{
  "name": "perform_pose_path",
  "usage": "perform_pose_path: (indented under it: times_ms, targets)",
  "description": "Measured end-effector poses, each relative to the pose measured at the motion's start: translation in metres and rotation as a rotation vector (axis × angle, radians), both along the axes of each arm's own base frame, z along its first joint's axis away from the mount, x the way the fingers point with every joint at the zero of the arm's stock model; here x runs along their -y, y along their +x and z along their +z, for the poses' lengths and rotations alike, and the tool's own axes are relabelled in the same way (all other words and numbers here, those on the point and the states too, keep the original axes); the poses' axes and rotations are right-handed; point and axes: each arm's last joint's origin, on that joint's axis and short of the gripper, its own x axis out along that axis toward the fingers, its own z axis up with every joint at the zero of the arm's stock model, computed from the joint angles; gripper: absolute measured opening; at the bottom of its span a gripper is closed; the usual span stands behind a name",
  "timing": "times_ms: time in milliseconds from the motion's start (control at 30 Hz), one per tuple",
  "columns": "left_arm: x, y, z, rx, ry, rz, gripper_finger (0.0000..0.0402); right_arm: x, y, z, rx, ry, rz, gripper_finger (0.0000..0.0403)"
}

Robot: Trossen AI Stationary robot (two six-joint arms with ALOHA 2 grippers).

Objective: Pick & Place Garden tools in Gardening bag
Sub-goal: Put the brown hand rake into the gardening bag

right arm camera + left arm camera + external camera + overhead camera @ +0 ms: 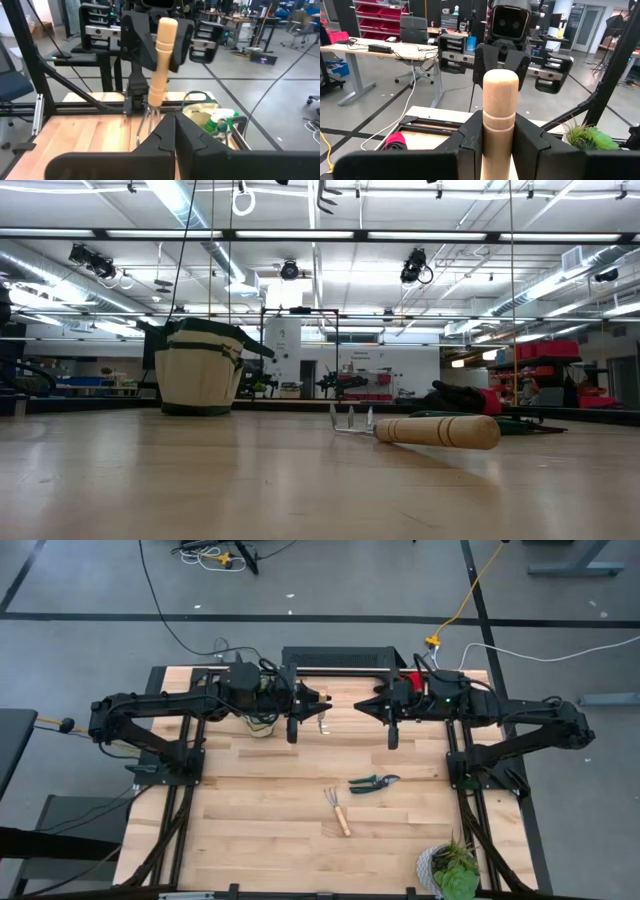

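The left gripper point(159, 42), raised at the table's far side, clamps a wooden-handled metal-tined rake point(161, 55). The right gripper point(174, 131), opposite, is closed and empty. A second wooden-handled rake point(337, 810) lies near dark-handled pruning shears point(373, 783).

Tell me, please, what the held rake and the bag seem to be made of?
Rake, clamped in the left gripper: handle looks like pale, smooth unpainted wood, with turned grooves; the tines look like thin grey metal. Bag: apparently beige woven fabric, likely canvas, with dark trim at the rim; it sags softly.
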Motion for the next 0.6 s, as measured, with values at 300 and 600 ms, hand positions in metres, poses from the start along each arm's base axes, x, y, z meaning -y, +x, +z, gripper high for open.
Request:
perform_pose_path:
  times_ms: [300, 600]
  targets:
    - [0.0, 0.0, -0.006, -0.059, -0.027, 0.027, 0.0081, 0.003, -0.007, 0.002, -0.007, 0.001, -0.014, 0.0002]
    - [0.004, -0.002, -0.019, -0.191, -0.041, 0.021, 0.0077, 0.002, -0.007, 0.002, -0.007, 0.003, 0.003, 0.0001]
